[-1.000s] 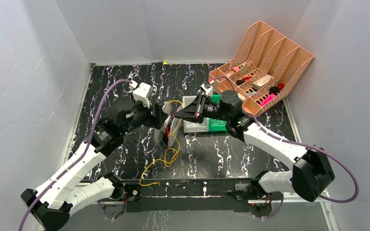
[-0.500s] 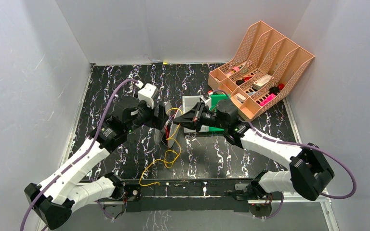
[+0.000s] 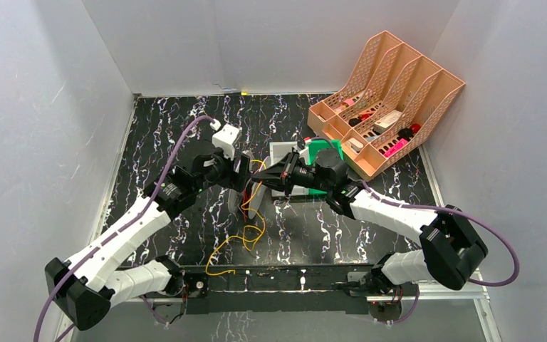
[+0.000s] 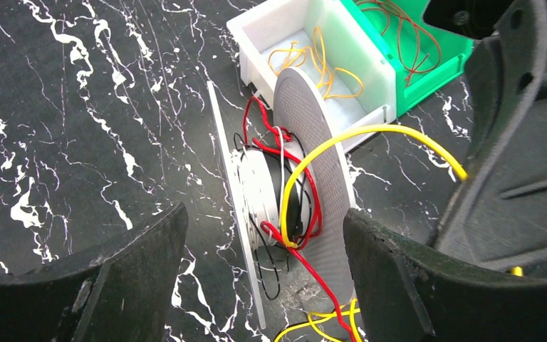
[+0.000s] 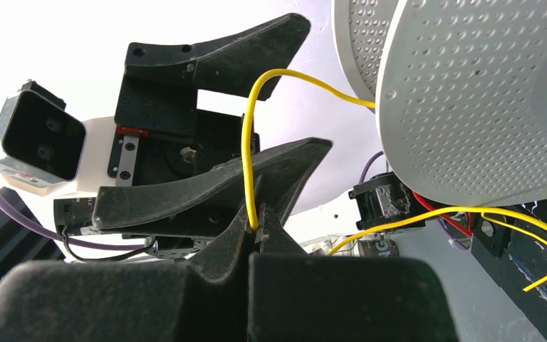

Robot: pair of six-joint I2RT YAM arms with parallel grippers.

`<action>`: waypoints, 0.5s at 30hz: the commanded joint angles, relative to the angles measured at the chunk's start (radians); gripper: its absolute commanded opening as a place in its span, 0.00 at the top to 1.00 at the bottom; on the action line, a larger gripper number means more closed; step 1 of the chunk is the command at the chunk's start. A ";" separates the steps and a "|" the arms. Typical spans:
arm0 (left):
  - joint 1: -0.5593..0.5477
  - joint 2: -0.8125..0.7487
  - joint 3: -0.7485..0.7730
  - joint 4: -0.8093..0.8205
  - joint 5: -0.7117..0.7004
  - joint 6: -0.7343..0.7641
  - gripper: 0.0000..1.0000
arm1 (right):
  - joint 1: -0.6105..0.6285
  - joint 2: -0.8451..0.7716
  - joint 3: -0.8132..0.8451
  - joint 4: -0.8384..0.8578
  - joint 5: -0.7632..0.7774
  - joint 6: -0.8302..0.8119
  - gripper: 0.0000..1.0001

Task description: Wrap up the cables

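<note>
Black counter [image 3: 185, 128] veined in white, plain grey walls on three sides. Near its middle, a white round plastic spool [image 4: 256, 192] stands on edge: two flat dimpled discs with a hub between.

Done so far: a few turns of red wire [image 4: 315, 199] and thin dark wire [image 4: 272, 283] sit on the hub. One thin yellow cable [image 4: 370, 130] meets the hub low down beside the red turns, then arches up and away over the spool's rim. Cannot tell whether it makes a full turn round the hub yet.

Right end effector [image 5: 256, 224]: jaws closed tight, the yellow cable pinched between the tips, held near the spool's upper edge.

Left end effector [image 4: 265, 214]: jaws wide apart, both short of the spool, neither touching a disc as far as I can see. Nothing in it.

Left to do: slack loops of yellow cable [image 3: 246, 235] lie on the counter in front of the spool, towards the arm bases, ending in a free tail. Just to the right of the spool, a white open plastic box [image 4: 256, 32] holds more tangled yellow wires [image 4: 313, 60]. A green plastic box [image 4: 427, 75] against it holds thin brown wires [image 4: 392, 21]. A peach slotted file rack [image 3: 399, 71] stands well apart from the spool.

My reading: early in the job. One yellow cable is started and most of its length is unwound; the boxed ones are untouched.
</note>
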 commanded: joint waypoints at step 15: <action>-0.001 0.085 0.032 -0.015 -0.057 0.025 0.29 | 0.003 0.073 -0.017 0.191 0.032 0.081 1.00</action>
